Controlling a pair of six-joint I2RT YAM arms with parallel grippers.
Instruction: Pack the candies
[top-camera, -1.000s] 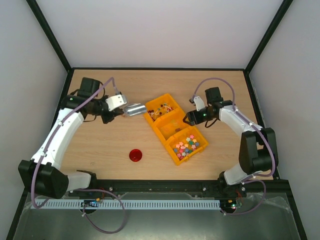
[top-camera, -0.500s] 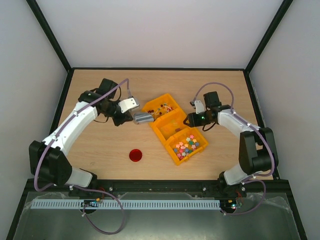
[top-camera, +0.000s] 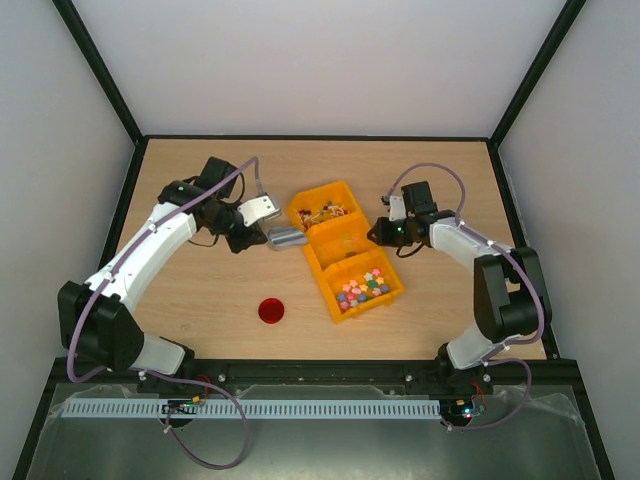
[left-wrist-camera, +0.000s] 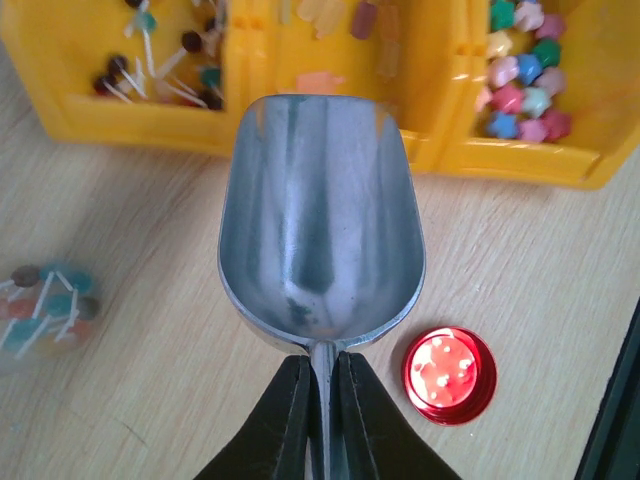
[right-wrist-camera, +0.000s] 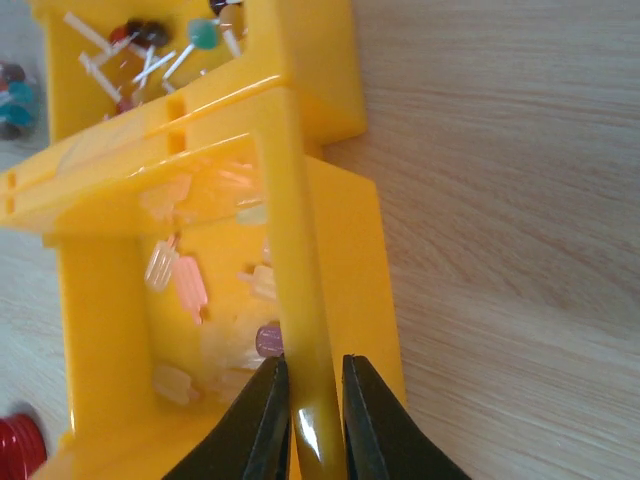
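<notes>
The candies (top-camera: 365, 288) are small pastel sweets heaped in the near compartment of a yellow three-part tray (top-camera: 318, 268); they also show at top right in the left wrist view (left-wrist-camera: 525, 70). My left gripper (left-wrist-camera: 322, 360) is shut on the thin handle of an empty metal scoop (left-wrist-camera: 320, 220). The scoop's mouth points at the tray's left side (top-camera: 288, 238). My right gripper (right-wrist-camera: 312, 362) is shut on the tray's right wall (right-wrist-camera: 300, 250), one finger inside the middle compartment and one outside.
A red lid (top-camera: 270, 310) lies open side up on the wooden table, near the scoop (left-wrist-camera: 448, 375). The far compartment holds lollipops (top-camera: 322, 212) and the middle one pale ice-lolly sweets (right-wrist-camera: 180, 280). A clear packet of lollipops (left-wrist-camera: 45, 305) lies on the far side of the scoop.
The right gripper closed on the tray wall and the tray swung and slid to the left. The left arm brought the scoop up to the tray, then stayed still.
</notes>
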